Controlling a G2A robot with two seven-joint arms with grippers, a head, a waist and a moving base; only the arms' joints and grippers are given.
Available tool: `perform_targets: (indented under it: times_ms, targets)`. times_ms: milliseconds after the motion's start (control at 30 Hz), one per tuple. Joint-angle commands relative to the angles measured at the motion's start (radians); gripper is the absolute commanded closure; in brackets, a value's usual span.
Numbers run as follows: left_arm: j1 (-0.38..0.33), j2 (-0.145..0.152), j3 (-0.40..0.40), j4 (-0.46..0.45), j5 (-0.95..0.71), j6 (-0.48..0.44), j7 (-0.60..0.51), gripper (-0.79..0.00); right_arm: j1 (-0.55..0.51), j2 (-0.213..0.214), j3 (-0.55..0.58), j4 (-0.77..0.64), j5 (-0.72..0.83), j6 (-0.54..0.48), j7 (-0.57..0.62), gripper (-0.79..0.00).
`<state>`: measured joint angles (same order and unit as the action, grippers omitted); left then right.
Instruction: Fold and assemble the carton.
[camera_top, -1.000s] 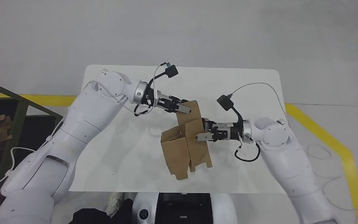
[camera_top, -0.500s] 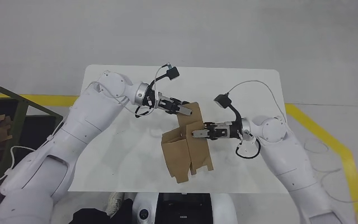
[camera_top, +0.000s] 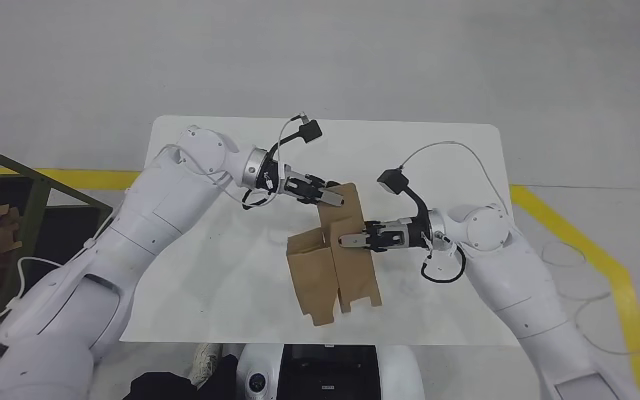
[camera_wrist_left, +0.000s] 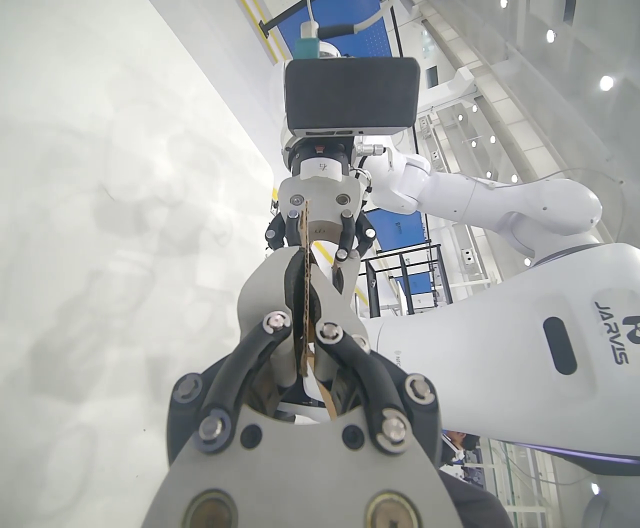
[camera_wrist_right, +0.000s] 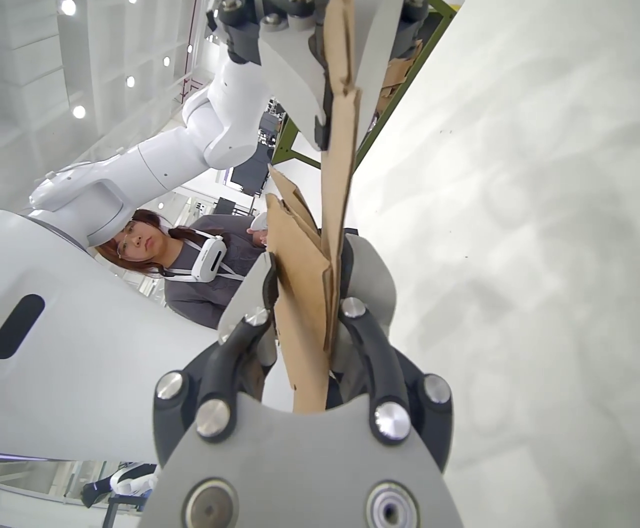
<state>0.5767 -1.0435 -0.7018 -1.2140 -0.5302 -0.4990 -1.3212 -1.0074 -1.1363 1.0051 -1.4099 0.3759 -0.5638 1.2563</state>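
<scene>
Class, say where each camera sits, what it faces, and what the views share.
Top view: above the arms, looking down at table, carton, both arms.
Left wrist view: on left wrist, along left jaws shut on carton; right arm beyond.
Right wrist view: on right wrist, along right jaws; left arm beyond.
Shared: the carton.

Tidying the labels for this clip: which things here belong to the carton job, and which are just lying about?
Job: carton, left gripper and right gripper both shut on it, table.
Lying about: green frame with cardboard scraps, yellow floor tape, dark cloth.
</scene>
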Motion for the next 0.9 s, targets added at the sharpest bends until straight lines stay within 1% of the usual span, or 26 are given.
perform_targets:
  times_ms: [0, 133, 233, 300, 367, 400, 433, 500, 533, 667, 867]
  targets:
    - [-0.001, 0.001, 0.002, 0.000, -0.001, -0.002, 0.002, 0.000, 0.003, 0.002, -0.006, 0.001, 0.008, 0.000, 0.000, -0.102]
    - [-0.002, 0.005, 0.006, -0.006, -0.002, -0.005, 0.005, 0.000, 0.009, 0.008, -0.019, 0.001, 0.021, -0.001, -0.001, -0.058]
    - [-0.002, 0.008, 0.008, -0.009, -0.004, -0.005, 0.005, 0.000, 0.012, 0.012, -0.026, 0.006, 0.034, -0.004, -0.004, -0.052]
    - [-0.003, 0.009, 0.010, -0.011, -0.005, -0.006, 0.006, 0.000, 0.013, 0.014, -0.030, 0.010, 0.045, -0.004, -0.004, -0.006]
    - [-0.003, 0.011, 0.012, -0.015, -0.008, -0.007, 0.007, 0.000, 0.015, 0.016, -0.034, 0.012, 0.054, -0.003, -0.003, 0.000]
    - [-0.001, 0.012, 0.011, -0.007, -0.011, -0.008, 0.008, -0.043, 0.017, 0.016, -0.037, 0.013, 0.059, -0.002, -0.002, 0.000]
    - [-0.003, 0.013, 0.007, -0.002, -0.017, -0.017, 0.017, -0.259, 0.018, 0.018, -0.039, 0.015, 0.064, -0.002, -0.002, 0.000]
    - [-0.001, 0.015, 0.006, -0.012, -0.026, -0.010, 0.010, -0.730, 0.025, 0.020, -0.032, 0.035, 0.077, -0.008, -0.008, 0.000]
    - [-0.001, 0.017, 0.004, -0.015, -0.028, -0.008, 0.008, -0.785, 0.025, 0.021, -0.033, 0.039, 0.081, -0.013, -0.013, 0.000]
    - [0.001, 0.022, -0.002, -0.028, -0.036, -0.015, 0.015, -0.785, 0.022, 0.022, -0.040, 0.034, 0.086, -0.020, -0.020, 0.000]
    - [0.026, 0.042, -0.044, -0.013, -0.038, -0.068, 0.068, -0.785, 0.011, 0.028, -0.022, 0.024, 0.094, -0.019, -0.031, 0.000]
